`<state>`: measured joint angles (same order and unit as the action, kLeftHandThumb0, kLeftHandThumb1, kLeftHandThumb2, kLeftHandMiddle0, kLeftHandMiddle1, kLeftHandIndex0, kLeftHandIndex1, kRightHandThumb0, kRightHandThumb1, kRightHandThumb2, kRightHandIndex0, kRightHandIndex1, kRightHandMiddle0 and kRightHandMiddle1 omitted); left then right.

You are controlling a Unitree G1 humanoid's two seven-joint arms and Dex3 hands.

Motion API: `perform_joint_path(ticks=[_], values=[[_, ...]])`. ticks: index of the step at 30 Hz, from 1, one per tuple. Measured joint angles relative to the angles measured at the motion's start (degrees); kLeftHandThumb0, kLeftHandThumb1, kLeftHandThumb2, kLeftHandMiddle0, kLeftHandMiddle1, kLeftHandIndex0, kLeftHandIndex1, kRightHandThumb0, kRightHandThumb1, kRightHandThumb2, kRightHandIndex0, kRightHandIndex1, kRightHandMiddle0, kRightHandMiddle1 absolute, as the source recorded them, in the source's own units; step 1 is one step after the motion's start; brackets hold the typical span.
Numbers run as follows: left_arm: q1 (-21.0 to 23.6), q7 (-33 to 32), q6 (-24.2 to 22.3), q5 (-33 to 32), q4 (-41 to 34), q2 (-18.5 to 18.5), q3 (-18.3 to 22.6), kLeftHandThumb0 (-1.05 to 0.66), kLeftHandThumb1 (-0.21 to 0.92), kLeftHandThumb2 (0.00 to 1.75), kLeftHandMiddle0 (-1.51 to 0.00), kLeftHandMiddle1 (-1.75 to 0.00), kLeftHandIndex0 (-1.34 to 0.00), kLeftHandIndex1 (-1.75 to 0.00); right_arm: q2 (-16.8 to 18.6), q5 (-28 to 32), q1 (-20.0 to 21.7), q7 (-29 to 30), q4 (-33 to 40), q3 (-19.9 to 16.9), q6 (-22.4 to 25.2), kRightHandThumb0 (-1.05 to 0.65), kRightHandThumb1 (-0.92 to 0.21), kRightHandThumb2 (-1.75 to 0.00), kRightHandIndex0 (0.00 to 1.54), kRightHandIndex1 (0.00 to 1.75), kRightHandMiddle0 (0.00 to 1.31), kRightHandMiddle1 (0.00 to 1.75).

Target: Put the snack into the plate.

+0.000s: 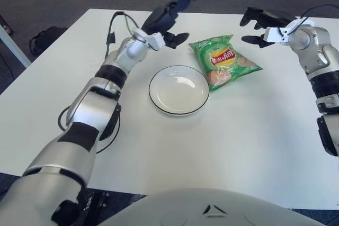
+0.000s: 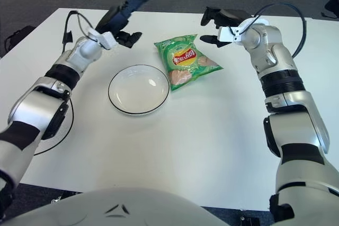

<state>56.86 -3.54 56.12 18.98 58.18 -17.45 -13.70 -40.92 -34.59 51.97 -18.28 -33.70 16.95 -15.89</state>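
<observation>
Around the white round plate with a dark rim [image 1: 179,89], the white tabletop [image 1: 222,146] lies bare on its near and left sides. The green crinkled snack bag [image 1: 223,61] touches its right rim, blocking that side. The left hand [image 1: 168,18] hangs beyond its far-left edge, the right hand [image 1: 257,25] beyond the bag, fingers spread.
</observation>
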Motion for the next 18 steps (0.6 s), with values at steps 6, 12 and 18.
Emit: perform_joint_path(ticks=[6, 12, 18], values=[[-3.8, -0.3, -3.9, -1.6, -2.6, -1.5, 3.4, -0.65, 0.92, 0.88, -0.34, -0.15, 0.0, -0.75, 0.0, -0.6, -0.1, 2.8, -1.3, 0.1, -2.5, -0.62, -0.92, -0.8, 0.2, 0.95, 0.0, 0.89], [-6.8, -2.8, -8.5, -1.3, -6.8, -1.8, 5.5, -0.61, 0.92, 0.87, -0.35, -0.17, 0.0, -0.79, -0.2, -0.2, -5.1, 2.7, 8.5, -0.8, -1.9, -0.65, -0.92, -0.78, 0.22, 0.91, 0.0, 0.86], [-9.4, -5.6, -12.5, -0.6, -10.5, -1.6, 7.1, -0.56, 0.92, 0.82, -0.35, -0.19, 0.0, -0.77, 1.0, 2.1, -7.7, 1.2, 11.3, -1.0, -2.5, -0.76, -0.92, -0.81, 0.2, 0.88, 0.0, 0.84]])
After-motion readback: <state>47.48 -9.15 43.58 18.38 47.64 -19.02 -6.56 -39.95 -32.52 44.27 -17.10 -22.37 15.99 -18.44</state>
